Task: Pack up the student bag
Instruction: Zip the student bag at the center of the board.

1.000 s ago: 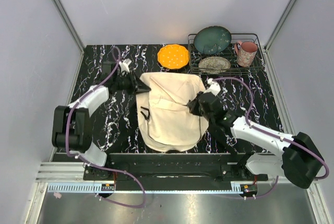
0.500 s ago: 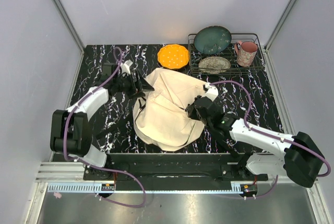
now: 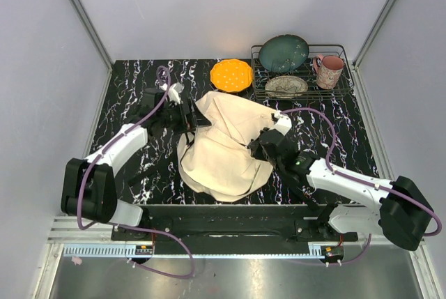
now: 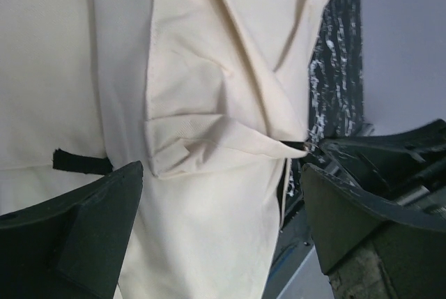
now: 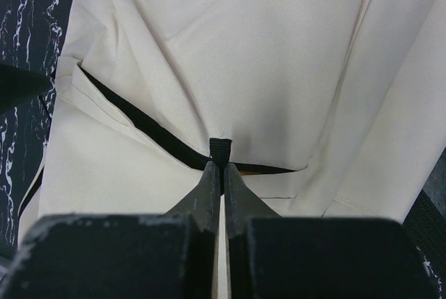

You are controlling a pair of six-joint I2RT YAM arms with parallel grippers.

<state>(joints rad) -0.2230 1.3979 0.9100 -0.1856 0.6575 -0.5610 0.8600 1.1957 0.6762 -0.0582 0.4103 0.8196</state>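
The student bag, a large cream fabric backpack, lies crumpled in the middle of the black marbled table. My left gripper is at the bag's upper left edge. In the left wrist view it stands wide open, with cream fabric lying between its fingers and held by neither. My right gripper rests on the bag's right side. The right wrist view shows it shut on a small black strap tab beside a dark zipper opening. Folds hide the bag's inside.
An orange plate lies just beyond the bag. A wire rack at the back right holds a teal plate, a patterned dish and a pink mug. Grey walls close in the table on three sides.
My left gripper has opened and let go of the bag's left edge, then shifted slightly toward the front. The bag has bunched up and slid a little. The right gripper stays shut on its tab.
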